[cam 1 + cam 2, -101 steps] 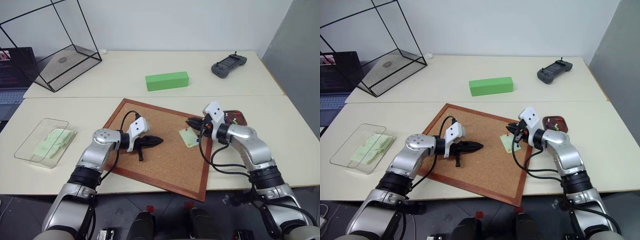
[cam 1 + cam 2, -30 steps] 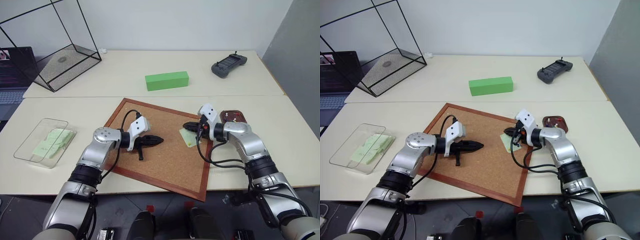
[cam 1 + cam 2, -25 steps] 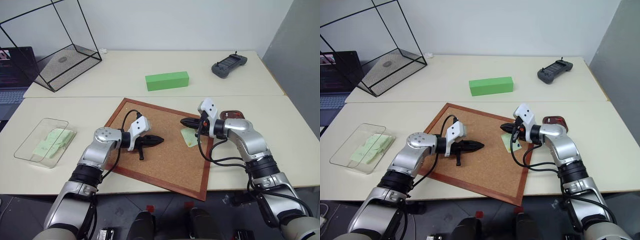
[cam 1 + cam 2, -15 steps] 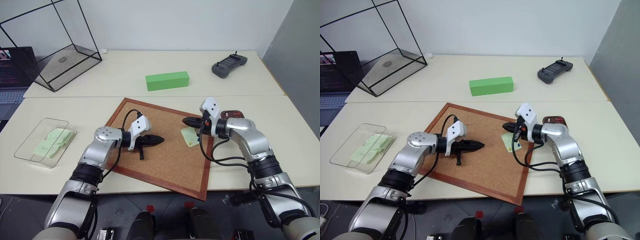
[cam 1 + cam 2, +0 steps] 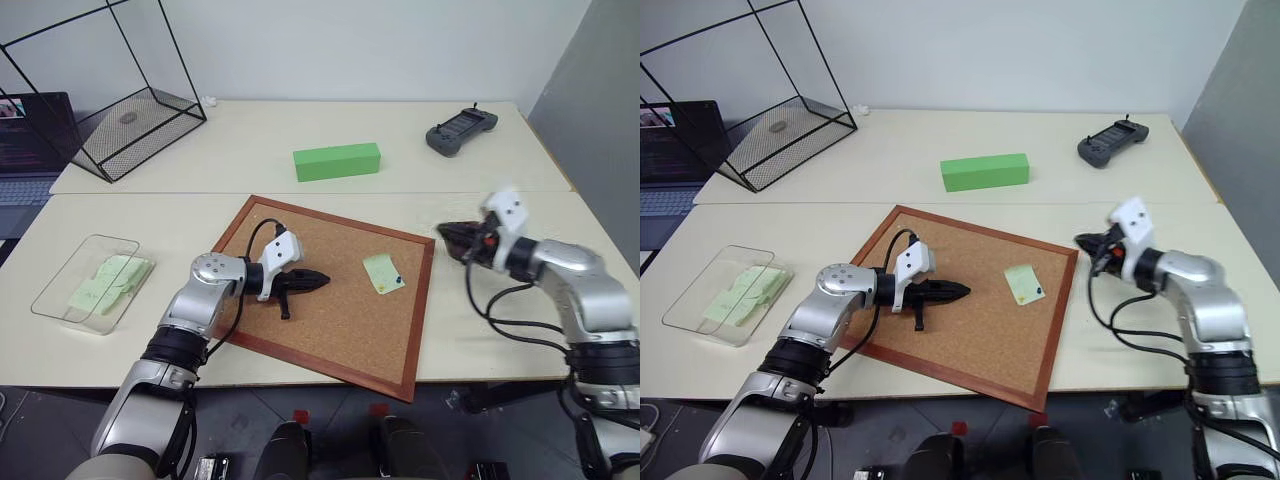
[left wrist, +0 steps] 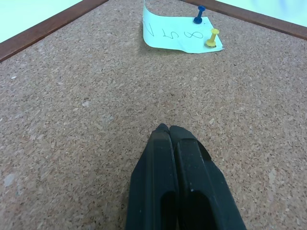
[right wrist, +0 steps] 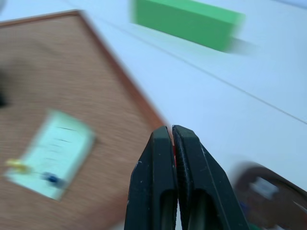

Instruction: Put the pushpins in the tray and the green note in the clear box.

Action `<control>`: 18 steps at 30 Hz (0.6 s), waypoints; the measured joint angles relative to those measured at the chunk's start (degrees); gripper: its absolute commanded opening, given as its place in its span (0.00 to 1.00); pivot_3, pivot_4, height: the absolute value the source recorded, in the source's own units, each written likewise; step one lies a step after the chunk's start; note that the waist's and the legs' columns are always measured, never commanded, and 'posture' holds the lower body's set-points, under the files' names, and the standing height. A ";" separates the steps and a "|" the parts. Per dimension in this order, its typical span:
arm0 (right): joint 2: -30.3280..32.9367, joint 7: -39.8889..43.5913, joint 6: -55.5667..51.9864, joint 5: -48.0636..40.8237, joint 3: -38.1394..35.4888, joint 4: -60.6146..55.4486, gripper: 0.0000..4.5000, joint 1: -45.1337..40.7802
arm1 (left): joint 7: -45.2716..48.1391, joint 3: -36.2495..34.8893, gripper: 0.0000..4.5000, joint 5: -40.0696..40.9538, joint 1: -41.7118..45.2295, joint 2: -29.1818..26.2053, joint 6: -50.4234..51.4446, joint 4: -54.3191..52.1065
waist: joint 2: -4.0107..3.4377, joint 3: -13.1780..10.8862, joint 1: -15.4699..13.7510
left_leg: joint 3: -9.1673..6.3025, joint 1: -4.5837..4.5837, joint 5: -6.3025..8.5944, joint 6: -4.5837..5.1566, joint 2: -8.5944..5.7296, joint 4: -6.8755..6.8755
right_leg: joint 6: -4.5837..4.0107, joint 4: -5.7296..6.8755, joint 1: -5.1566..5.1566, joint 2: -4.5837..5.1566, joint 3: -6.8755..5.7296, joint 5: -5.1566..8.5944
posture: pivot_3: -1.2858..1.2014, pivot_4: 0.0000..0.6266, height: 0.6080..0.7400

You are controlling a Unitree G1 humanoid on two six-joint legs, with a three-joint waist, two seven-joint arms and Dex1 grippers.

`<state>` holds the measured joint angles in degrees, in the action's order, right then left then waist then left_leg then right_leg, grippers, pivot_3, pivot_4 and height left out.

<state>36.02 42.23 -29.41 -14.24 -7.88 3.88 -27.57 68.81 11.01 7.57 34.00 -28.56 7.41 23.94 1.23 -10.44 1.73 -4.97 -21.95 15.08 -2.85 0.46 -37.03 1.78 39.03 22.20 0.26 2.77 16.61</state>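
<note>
Green note (image 5: 384, 272): thin, limp paper square w/ handwriting, lying flat on the corkboard (image 5: 300, 330) toward its right edge, fixed by a blue pushpin (image 6: 199, 14) and a yellow pushpin (image 6: 211, 39) along one edge. Pins are judged light, hard and small-headed, prone to slip; best pinched across the plastic head and pulled straight out. The note is judged likely to tear or crease if dragged while pinned; once freed, lift by a raised edge, since a flat sheet gives fingers little purchase. Left gripper (image 5: 322, 281): fingers closed together, empty, tips low over bare cork near the board's centre, pointing toward the note, well apart from it. Right gripper (image 5: 1087, 242): fingers closed, off the board's right edge, over the table (image 5: 250, 150) near the tray (image 7: 268, 191); a red sliver shows betw. the fingers, prob. a pin, but too small to tell. Tray sits on the table just beyond the board's right edge. Clear box (image 5: 85, 283): near the table's left edge, w/ pale green sheets inside.
</note>
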 measured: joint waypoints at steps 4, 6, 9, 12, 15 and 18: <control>-0.14 -3.81 1.36 1.85 -0.64 7.36 0.01 -0.59 | 0.52 0.02 0.00 -0.02 0.46 0.11 -0.28 0.76 | -0.01 0.00 0.10 | 0.04 0.01 -0.01 0.00 -0.03 0.00 | 0.00 0.02 0.01 -0.03 0.03 0.00 | 0.52 0.24 1.00; -0.93 -5.14 2.10 2.22 -0.64 12.53 0.01 -2.62 | 0.65 0.03 0.00 -0.05 0.77 0.15 -0.43 1.28 | -0.02 0.01 0.13 | 0.08 0.02 -0.01 0.01 -0.02 0.00 | 0.00 0.03 0.01 -0.03 0.06 0.00 | 0.52 0.24 1.00; -2.14 -6.30 3.06 2.22 -0.64 17.59 0.01 -5.75 | 0.73 0.15 0.00 -0.21 1.05 0.39 -0.49 1.54 | -0.04 0.01 0.13 | 0.07 0.01 -0.01 0.01 -0.01 -0.01 | 0.00 0.02 0.01 -0.02 0.06 0.00 | 0.52 0.24 1.00; -3.28 -7.27 4.11 2.15 -0.64 21.44 0.01 -7.97 | 0.74 0.47 0.00 -0.28 1.20 0.82 -0.63 1.53 | -0.04 0.01 0.03 | 0.04 -0.02 -0.01 0.01 0.01 0.00 | -0.01 0.01 0.01 0.00 0.04 0.00 | 0.52 0.24 1.00; -4.13 -7.62 5.37 2.08 -0.67 25.60 0.06 -9.65 | 0.77 0.53 0.00 -0.28 1.17 0.81 -0.62 1.37 | -0.04 0.01 0.00 | 0.04 -0.03 -0.01 0.01 -0.01 0.01 | -0.01 -0.01 0.01 0.03 0.04 0.00 | 0.52 0.24 1.00; -4.43 -7.74 6.14 2.01 -0.83 28.16 0.17 -9.78 | 0.73 0.50 0.00 -0.28 1.02 0.57 -0.59 1.09 | -0.04 0.01 0.08 | 0.05 -0.03 -0.01 0.01 0.00 0.03 | -0.01 -0.01 0.02 0.04 0.04 0.00 | 0.52 0.24 1.00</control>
<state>31.58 34.49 -23.27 -12.23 -8.70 32.04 -37.35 69.54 11.51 7.29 35.02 -27.99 6.82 25.03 1.19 -10.43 1.80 -4.92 -21.98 15.08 -2.84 0.46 -37.01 1.77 39.02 22.22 0.29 2.81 16.61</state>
